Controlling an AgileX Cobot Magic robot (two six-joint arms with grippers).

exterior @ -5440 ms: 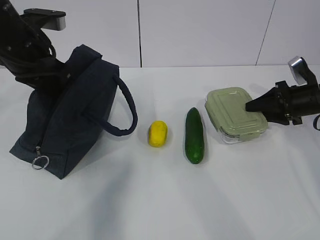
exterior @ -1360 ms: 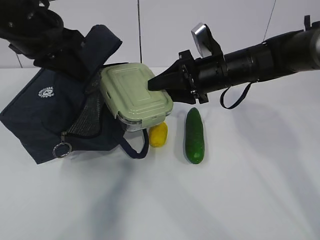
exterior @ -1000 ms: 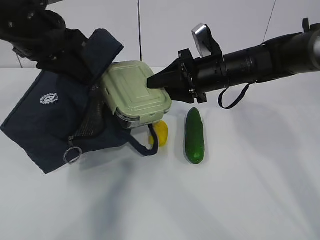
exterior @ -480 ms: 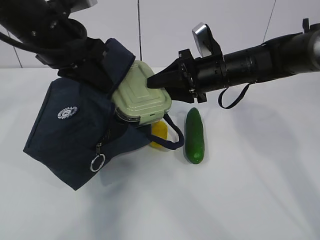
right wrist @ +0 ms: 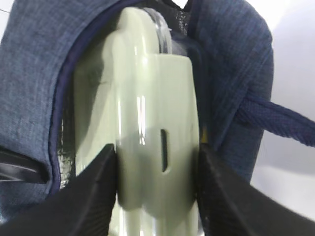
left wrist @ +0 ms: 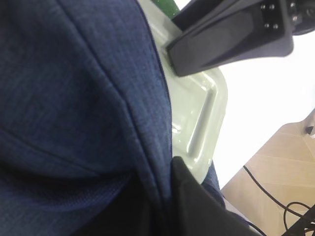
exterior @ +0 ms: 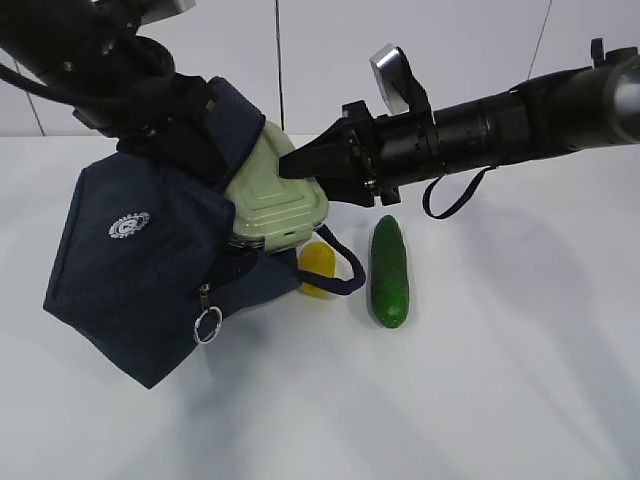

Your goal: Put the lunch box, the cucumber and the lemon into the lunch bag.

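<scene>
My left gripper (left wrist: 166, 178) is shut on the upper rim of the navy lunch bag (exterior: 140, 260) and holds it tilted with its opening facing right. The sage-lidded lunch box (exterior: 275, 195) sits partway inside that opening. My right gripper (exterior: 300, 165) is shut on the box's right end; in the right wrist view its fingers (right wrist: 96, 189) clamp the lunch box (right wrist: 142, 98) with the bag (right wrist: 39, 59) wrapped around it. The yellow lemon (exterior: 320, 262) lies on the table, half hidden behind a bag handle. To its right lies the dark green cucumber (exterior: 389, 270).
The bag's silver ring pull (exterior: 208, 325) hangs near its lower front corner. A loop handle (exterior: 345, 272) droops over the lemon. The white table (exterior: 480, 380) stretches to the front and right, with a white wall behind.
My left arm swung the bag's opening right and up over the lunch box. My right gripper pushed the box left, deeper into the bag. The lemon and cucumber have not moved.
</scene>
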